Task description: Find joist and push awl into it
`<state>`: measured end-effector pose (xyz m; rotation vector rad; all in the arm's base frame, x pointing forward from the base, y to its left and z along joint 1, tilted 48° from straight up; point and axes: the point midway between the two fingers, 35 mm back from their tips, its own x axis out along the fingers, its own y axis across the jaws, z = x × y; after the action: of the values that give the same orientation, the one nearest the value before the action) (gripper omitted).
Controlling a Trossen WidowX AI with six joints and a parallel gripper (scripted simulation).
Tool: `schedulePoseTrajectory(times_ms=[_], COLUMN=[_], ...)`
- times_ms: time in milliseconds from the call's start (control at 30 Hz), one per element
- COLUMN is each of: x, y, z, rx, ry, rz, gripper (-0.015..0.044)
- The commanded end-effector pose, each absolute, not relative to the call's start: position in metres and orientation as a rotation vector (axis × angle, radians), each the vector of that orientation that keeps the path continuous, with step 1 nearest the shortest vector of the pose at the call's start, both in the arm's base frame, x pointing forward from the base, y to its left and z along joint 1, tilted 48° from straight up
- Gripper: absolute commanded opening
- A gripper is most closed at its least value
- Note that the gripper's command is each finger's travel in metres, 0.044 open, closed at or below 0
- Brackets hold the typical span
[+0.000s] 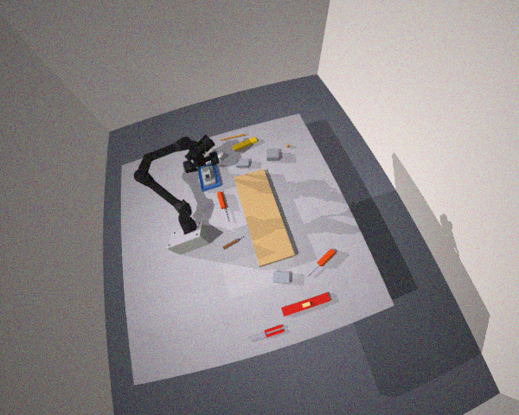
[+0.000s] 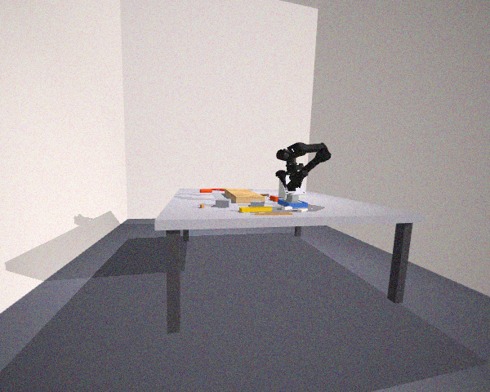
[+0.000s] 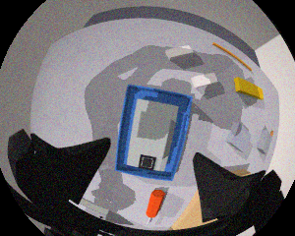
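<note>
while above tray (image 3: pixel 127 133), pincer (image 3: pixel 147 180) wide

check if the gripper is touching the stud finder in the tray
Apart. The wrist view shows the gripper open, its fingers raised either side of the blue tray, stud finder lying inside.

You'll find the floor panel (image 1: pixel 263 217) reads as pale wood, matt, with faint darker grain bands across its top, while the tray (image 3: pixel 128 133) just beside it has a smooth blue plastic-looking rim and the stud finder (image 3: pixel 155 133) inside it looks like flat matt grey plastic. Near the panel's long edge, the awl (image 1: pixel 221 199) shows a brown wood-like handle with a thin greyish, metal-like shaft, and the table (image 1: pixel 170 312) under the panel is an even, matt light grey with no gloss
</note>
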<state>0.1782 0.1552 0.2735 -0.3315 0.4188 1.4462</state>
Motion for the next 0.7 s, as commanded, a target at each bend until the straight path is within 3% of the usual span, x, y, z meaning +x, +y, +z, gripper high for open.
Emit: schedulePoseTrajectory(times_ms=[0, 67, 367, 667], x=[0.175, 0.185, 0.266, 0.275], y=[0.14, 0.146, 0.06, -0.029], z=[0.293, 0.273, 0.177, 0.083], rx=[-0.301, -0.329, -0.209, -0.053], ry=[0.406, 0.441, 0.786, 1.049], rz=[1.447, 1.41, 1.108, 0.897], gripper=[0.044, 0.044, 0.044, 0.044])
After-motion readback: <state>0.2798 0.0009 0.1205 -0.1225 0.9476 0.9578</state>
